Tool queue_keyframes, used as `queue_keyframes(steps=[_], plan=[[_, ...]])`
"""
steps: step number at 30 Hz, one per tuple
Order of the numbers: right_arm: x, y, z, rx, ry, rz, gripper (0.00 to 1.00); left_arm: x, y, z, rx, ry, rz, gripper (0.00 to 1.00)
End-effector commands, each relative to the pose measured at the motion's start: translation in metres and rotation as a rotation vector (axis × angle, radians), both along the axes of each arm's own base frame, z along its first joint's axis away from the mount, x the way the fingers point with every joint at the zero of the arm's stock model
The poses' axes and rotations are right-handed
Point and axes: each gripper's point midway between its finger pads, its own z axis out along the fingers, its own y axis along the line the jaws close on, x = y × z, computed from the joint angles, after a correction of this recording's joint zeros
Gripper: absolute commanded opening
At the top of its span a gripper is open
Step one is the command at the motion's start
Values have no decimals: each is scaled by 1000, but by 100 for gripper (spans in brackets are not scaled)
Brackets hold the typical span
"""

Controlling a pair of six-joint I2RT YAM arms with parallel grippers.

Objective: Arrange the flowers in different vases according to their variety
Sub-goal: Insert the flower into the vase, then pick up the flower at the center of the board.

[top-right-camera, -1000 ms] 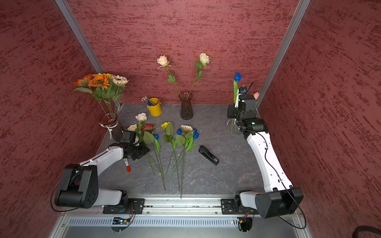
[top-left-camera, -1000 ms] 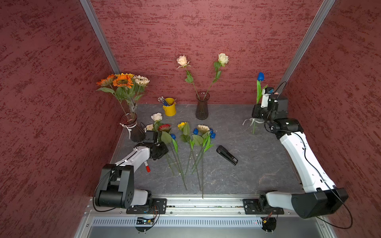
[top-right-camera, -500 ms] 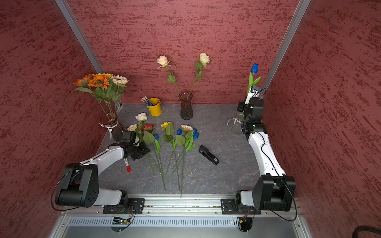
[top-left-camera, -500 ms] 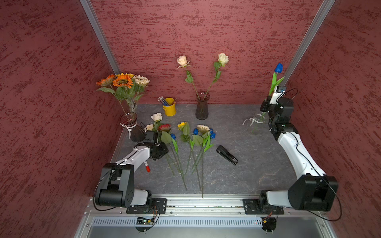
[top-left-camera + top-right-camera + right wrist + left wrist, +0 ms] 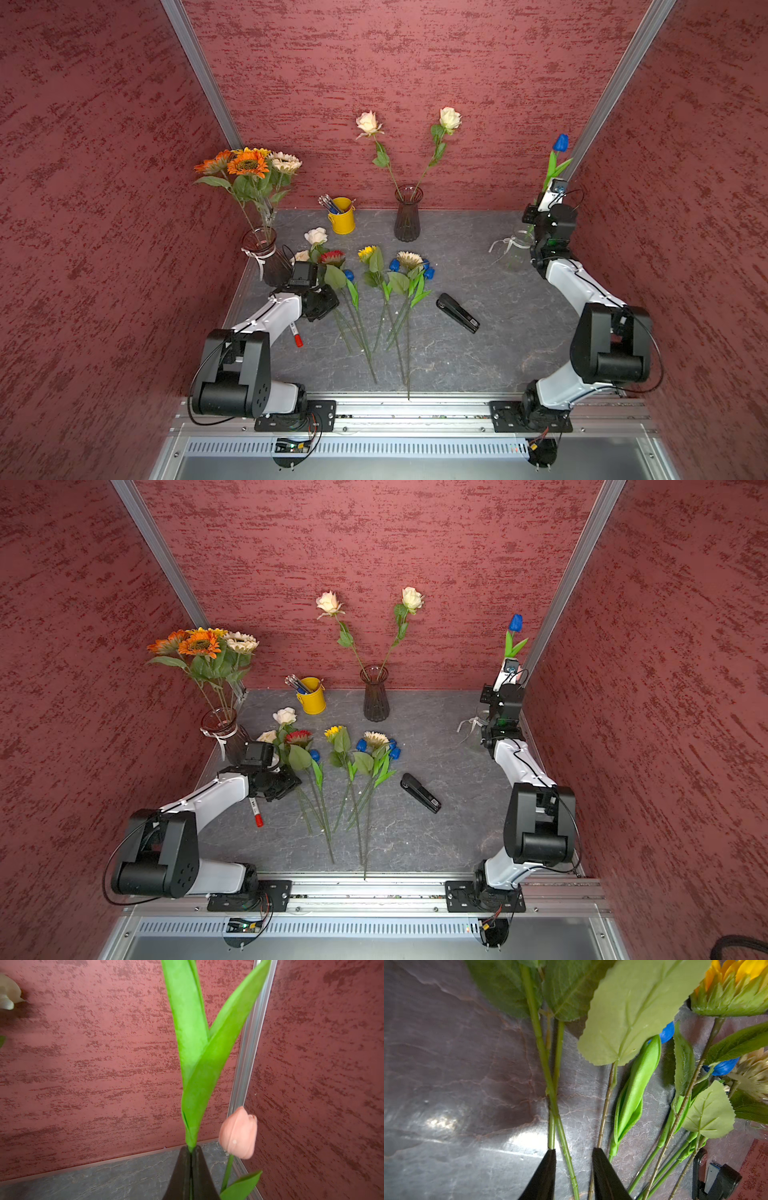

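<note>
My right gripper (image 5: 191, 1148) is shut on the green stem of a blue tulip (image 5: 561, 142), held upright in the back right corner above the small clear vase (image 5: 517, 249) with a white ribbon. A pink tulip (image 5: 238, 1132) stands close beside it. My left gripper (image 5: 574, 1150) is open low over the loose flowers on the table, with one green stem (image 5: 564, 1147) between its jaws. Sunflowers (image 5: 247, 162) fill the left dark vase (image 5: 266, 257). Two roses (image 5: 368, 122) stand in the middle dark vase (image 5: 407, 214). White roses (image 5: 316, 236), sunflowers (image 5: 367, 252) and blue tulips (image 5: 429, 273) lie loose.
A yellow bucket (image 5: 343, 216) with pens stands at the back between the dark vases. A black stapler (image 5: 457, 312) lies right of the loose stems. A red-capped marker (image 5: 296, 336) lies under my left arm. Red walls close in on three sides.
My right arm has carried the blue tulip to the right into the back corner. The left arm has not moved.
</note>
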Motion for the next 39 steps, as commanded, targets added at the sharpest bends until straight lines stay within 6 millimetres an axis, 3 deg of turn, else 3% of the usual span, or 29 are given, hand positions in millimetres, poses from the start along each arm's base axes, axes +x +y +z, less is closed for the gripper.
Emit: queue_keyframes(steps=[1,3,6,9,13,21,39], plan=[[-1,-10,-17,13,7,-39,0,3,4,3,11,-7,1,34],[-3,-10,-29,21,43,-40,5,3,4,4,10,-8,-1,34],[-20,-8,-19,58,70,-44,57,2,4,6,13,-10,-4,34],[-53,-3,17,76,15,-43,69,1,5,6,16,-9,-4,34],[-83,3,31,70,34,-31,72,-1,7,0,27,16,-11,34],[-116,11,23,64,95,-14,73,4,4,-11,13,44,-22,33],[-126,17,20,70,126,12,73,15,-1,-21,22,57,-43,22]])
